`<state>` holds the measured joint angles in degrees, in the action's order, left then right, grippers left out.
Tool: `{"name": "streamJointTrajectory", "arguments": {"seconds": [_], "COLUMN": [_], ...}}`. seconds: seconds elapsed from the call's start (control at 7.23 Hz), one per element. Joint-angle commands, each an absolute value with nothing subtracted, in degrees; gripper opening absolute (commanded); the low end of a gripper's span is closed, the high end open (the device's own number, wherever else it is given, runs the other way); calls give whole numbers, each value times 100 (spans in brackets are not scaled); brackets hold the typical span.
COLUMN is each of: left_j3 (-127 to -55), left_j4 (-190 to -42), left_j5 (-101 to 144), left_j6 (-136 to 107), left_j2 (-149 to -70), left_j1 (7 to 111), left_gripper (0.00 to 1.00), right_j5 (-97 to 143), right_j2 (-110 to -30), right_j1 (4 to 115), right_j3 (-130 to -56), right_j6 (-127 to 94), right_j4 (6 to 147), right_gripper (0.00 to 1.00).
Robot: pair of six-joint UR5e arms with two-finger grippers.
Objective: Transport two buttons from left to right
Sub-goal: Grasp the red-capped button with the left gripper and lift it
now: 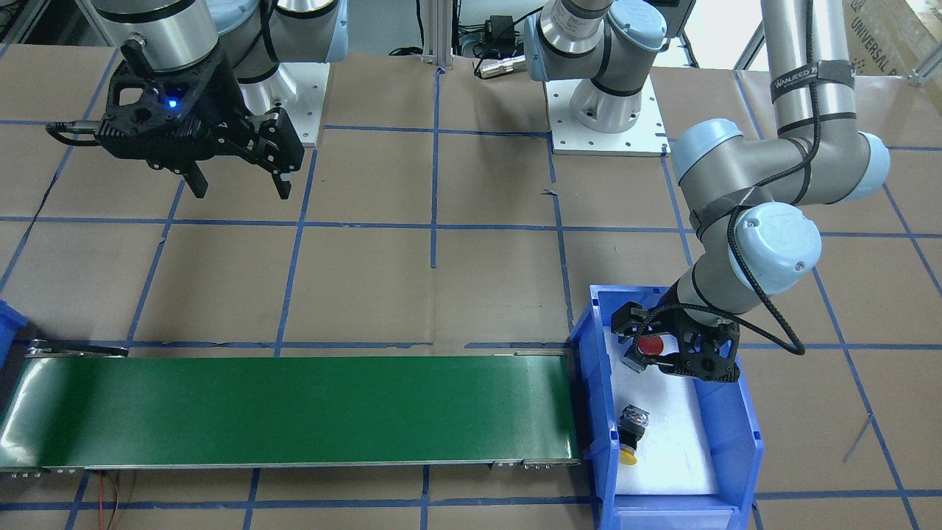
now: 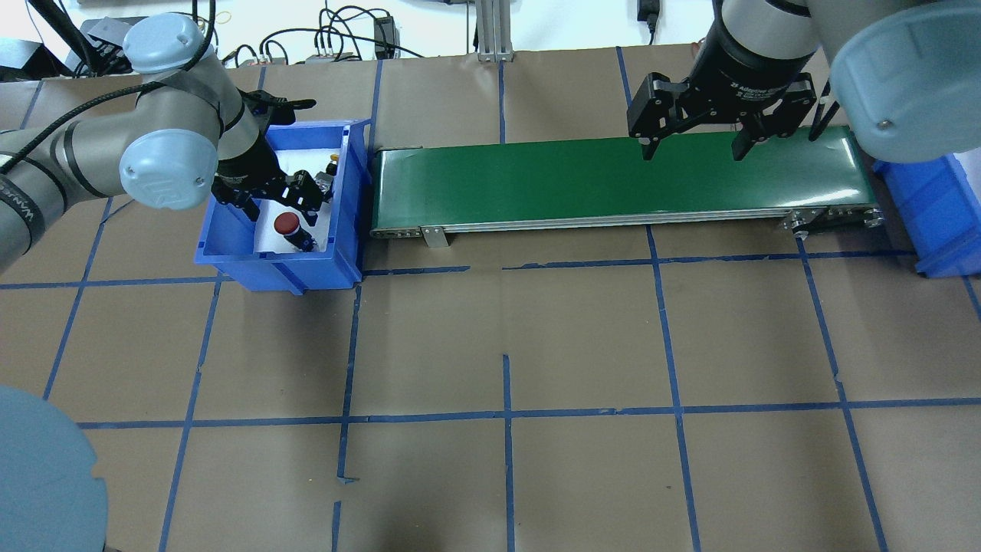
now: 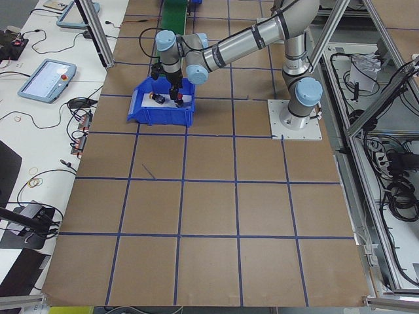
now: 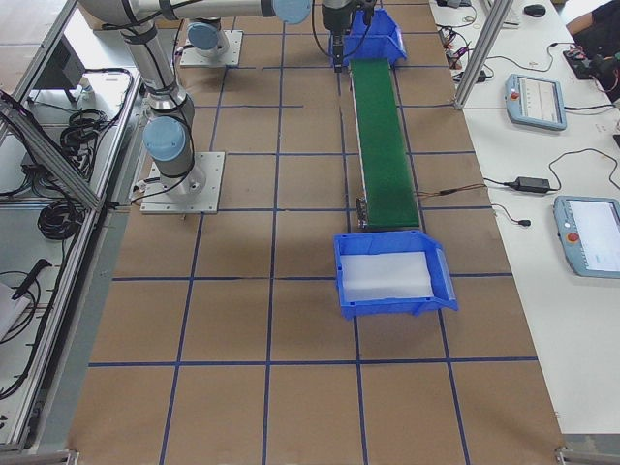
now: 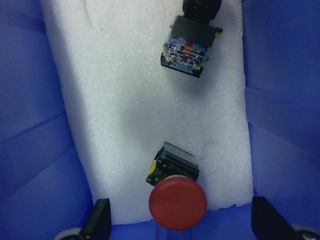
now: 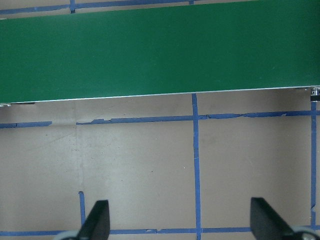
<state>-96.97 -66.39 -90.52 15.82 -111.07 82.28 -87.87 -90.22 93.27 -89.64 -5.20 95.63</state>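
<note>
Brown-papered table (image 1: 368, 287) with a blue tape grid is carrying all items listed

- Green conveyor belt (image 1: 294, 408): is running lengthwise between two blue bins, with nothing lying on it
- Left blue bin (image 1: 736, 434): is sitting at the belt's left end, lined with white foam (image 5: 125, 100), and is holding both buttons
- Red button (image 5: 177, 204): is lying on the foam at the bin's robot-side end, its black-grey body resting on the liner and its mushroom cap pointing towards the wrist camera
- Yellow button (image 1: 631, 434): is lying on its side further along the same foam, apart from the red one, with its cap pointing towards the operators' side
- Left gripper (image 5: 182, 225): is reaching down into the left bin with its claw released; the fingers are standing wide on either side of the red cap, touching neither side of it
- Right gripper (image 1: 239, 188): is hovering above the table on the robot's side of the belt, near its middle, claw released and holding nothing
- Right blue bin (image 4: 387, 308): is sitting at the belt's right end, showing only its white liner
</note>
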Motion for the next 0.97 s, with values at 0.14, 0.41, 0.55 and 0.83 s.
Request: {"name": "streamJointTrajectory", "arguments": {"seconds": [0.14, 0.41, 0.55, 0.83], "left_j3": [-9608, -9685, -9694, -9668], "left_j4": [-6575, -6443, -6416, -6416], "left_j5": [-9035, -9026, -9026, -9018], "left_j6": [1555, 1547, 1564, 1582], "left_j2": [-11232, -11241, -11250, -11250], "left_j1": [8227, 8227, 8227, 8227], "left_gripper": [86, 84, 77, 55], "right_j5": [-8736, -8745, -8745, -8745], "right_j2": [-9017, -9009, -9009, -9000], "right_j1": [9325, 9273, 9264, 9255], "right_j3": [-8965, -8974, -8974, -8974], "right_j6": [-519, -492, -466, -466], "right_j4": [9562, 9562, 9562, 9562], "right_gripper": [100, 100, 100, 100]}}
